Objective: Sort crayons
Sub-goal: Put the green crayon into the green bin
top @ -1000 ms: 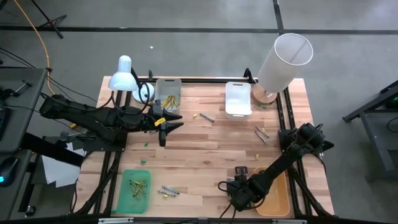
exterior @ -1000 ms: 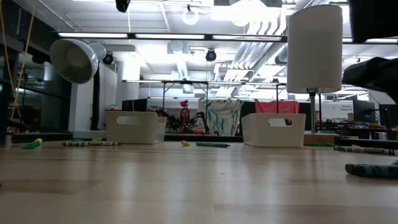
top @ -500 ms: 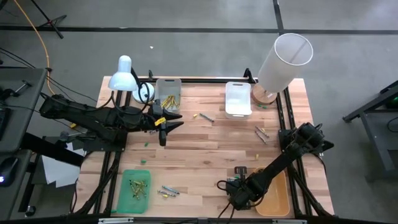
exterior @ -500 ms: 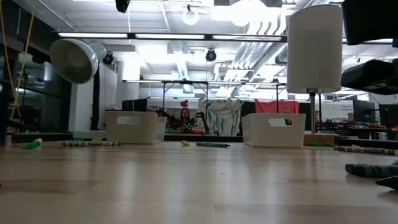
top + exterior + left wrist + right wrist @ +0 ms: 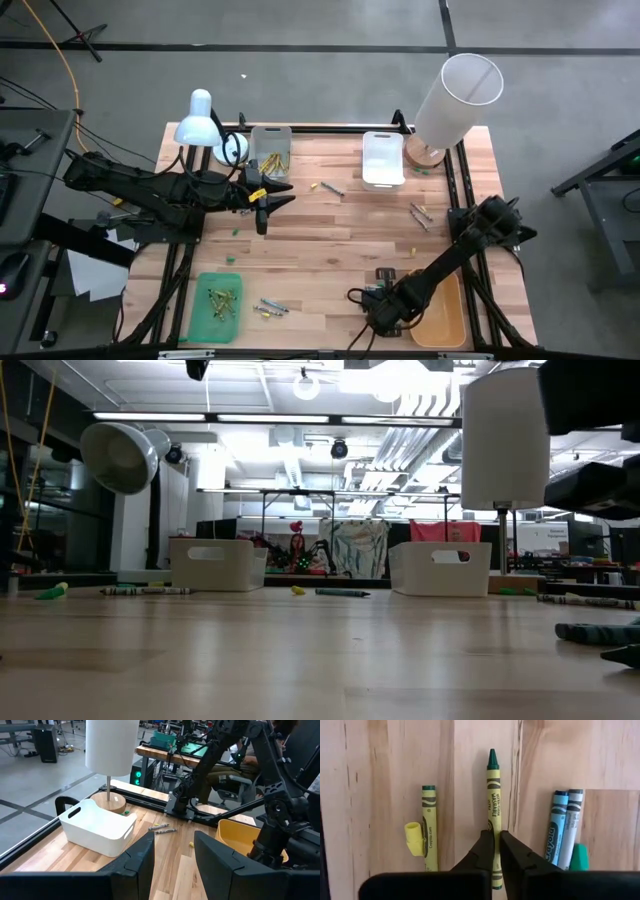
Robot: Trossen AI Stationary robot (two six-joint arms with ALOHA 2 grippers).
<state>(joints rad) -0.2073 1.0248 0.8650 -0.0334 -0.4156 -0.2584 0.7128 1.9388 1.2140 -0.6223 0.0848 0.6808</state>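
Pinching a green-tipped crayon [image 5: 493,815] between its closed fingers, the right tool [image 5: 493,851] works low at the near edge of the bench [image 5: 330,240], just beside the yellow tray [image 5: 446,318] in the near right corner, likely so the stick can be lifted clear of its neighbours. Those neighbours lie parallel and close on the wood: a second green crayon [image 5: 428,827] with a small yellow scrap [image 5: 413,838] touching it on one side, a blue and a grey crayon [image 5: 563,832] side by side on the other. In the near left corner a green tray [image 5: 217,305] already holds several sticks, with a few loose crayons [image 5: 270,307] just beside it, so sorting seems partly done. Farther back, the left tool [image 5: 262,199] hangs over the left middle of the bench with its fingers apart and nothing between them, apparently waiting. More strays [image 5: 420,213] lie toward the right edge. At the far edge sit a grey bin of yellow sticks [image 5: 270,152] and a white bin [image 5: 382,158], probably further colour destinations.
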